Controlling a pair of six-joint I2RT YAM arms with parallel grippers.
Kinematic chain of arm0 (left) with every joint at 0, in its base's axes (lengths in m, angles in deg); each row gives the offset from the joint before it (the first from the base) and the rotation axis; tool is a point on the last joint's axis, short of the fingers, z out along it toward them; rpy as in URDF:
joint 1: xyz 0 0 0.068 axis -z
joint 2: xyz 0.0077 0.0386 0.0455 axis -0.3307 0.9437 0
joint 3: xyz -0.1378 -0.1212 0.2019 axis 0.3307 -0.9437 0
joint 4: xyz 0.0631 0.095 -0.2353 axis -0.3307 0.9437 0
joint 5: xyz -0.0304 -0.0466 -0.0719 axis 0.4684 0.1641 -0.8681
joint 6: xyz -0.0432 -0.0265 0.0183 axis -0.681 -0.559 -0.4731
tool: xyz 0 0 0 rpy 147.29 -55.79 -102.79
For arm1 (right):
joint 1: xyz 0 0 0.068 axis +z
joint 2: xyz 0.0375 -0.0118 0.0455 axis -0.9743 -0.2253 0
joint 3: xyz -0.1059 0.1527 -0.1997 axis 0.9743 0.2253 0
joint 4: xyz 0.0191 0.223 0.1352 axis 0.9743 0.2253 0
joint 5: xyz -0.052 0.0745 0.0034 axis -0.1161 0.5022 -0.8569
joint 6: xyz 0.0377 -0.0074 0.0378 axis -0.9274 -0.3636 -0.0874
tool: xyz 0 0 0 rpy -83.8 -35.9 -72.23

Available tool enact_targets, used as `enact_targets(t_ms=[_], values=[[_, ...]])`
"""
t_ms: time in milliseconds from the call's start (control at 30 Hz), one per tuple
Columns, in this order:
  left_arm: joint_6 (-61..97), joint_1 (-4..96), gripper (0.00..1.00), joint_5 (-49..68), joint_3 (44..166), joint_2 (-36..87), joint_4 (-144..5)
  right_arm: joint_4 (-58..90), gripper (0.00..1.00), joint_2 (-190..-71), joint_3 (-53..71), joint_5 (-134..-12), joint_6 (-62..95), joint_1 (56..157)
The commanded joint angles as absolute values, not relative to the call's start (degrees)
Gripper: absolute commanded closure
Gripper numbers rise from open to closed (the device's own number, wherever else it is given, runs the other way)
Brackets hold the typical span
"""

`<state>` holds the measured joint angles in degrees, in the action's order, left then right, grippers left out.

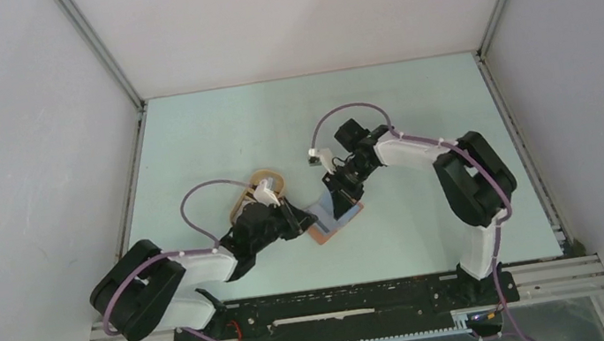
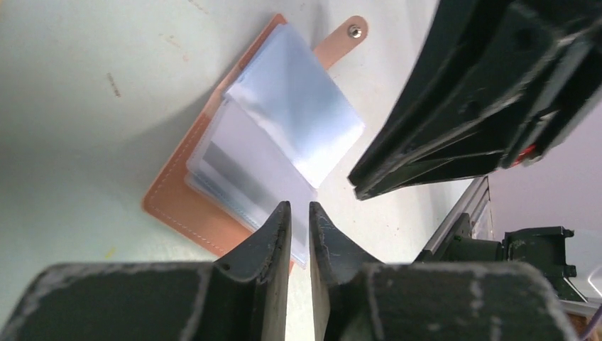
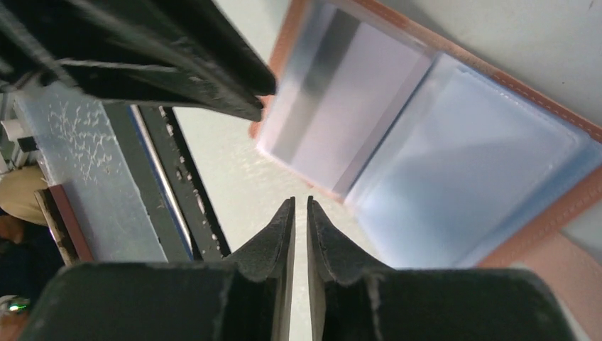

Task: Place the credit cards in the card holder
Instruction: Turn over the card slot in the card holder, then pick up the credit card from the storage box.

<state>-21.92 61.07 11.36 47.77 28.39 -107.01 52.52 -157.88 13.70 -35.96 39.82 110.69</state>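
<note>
left jaws fill the bottom of the left wrist view, black and drawn nearly closed to a thin slit, with nothing seen held. their tips hang over the card holder [image 2: 174, 202], which lies open on the pale green worktop [image 2: 71, 106] with its clear sleeves fanned upward. one white card [image 2: 241, 167] with a grey stripe sits inside a sleeve. right jaws, likewise almost closed and empty, hover over the holder's right part.

risk, as i judge it: both arms crowd the same small holder and could knock each other. a nudge could also slide the light holder or flip a loose sleeve over.

the holder sits near the worktop's middle front, well apart from the walls. open room lies behind and to the right, while a tan tray [image 1: 266, 174] is near on the left.
</note>
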Motion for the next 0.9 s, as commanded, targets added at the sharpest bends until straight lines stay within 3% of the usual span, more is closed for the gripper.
enact_targets(t_ms=[0,133,267,333,467,500,567,600,867], values=[[-19.24,63.17,0.81,12.91,49.09,23.00,-109.44,56.97,0.81,-146.98,11.27,-35.24,47.72,110.47],[-10.98,68.54,0.79,22.61,53.35,10.08,-90.95,57.12,0.79,-136.65,11.63,-39.21,50.46,110.23],[-4.54,71.66,0.76,29.33,58.02,-2.22,-76.49,54.16,0.71,-124.31,13.17,-44.96,50.85,109.08],[-3.04,71.61,0.69,31.34,59.33,-8.82,-72.04,52.65,0.59,-118.54,14.60,-46.93,51.78,108.26],[-0.07,71.53,0.39,36.85,60.53,-16.93,-66.73,51.21,0.07,-110.76,15.85,-43.46,52.29,105.13],[0.21,71.54,0.28,38.12,60.35,-18.35,-66.17,51.32,0.01,-110.04,15.69,-41.50,51.97,104.47],[0.34,71.45,0.04,40.63,59.66,-20.58,-66.12,51.81,0.00,-109.42,15.60,-36.76,50.77,103.99],[0.08,71.40,0.01,41.65,59.32,-21.22,-66.20,52.47,0.00,-109.67,15.60,-33.80,50.62,103.89],[-5.22,66.45,0.00,42.10,58.91,-16.77,-63.41,47.17,0.00,-115.44,24.07,-22.91,47.84,103.88]])
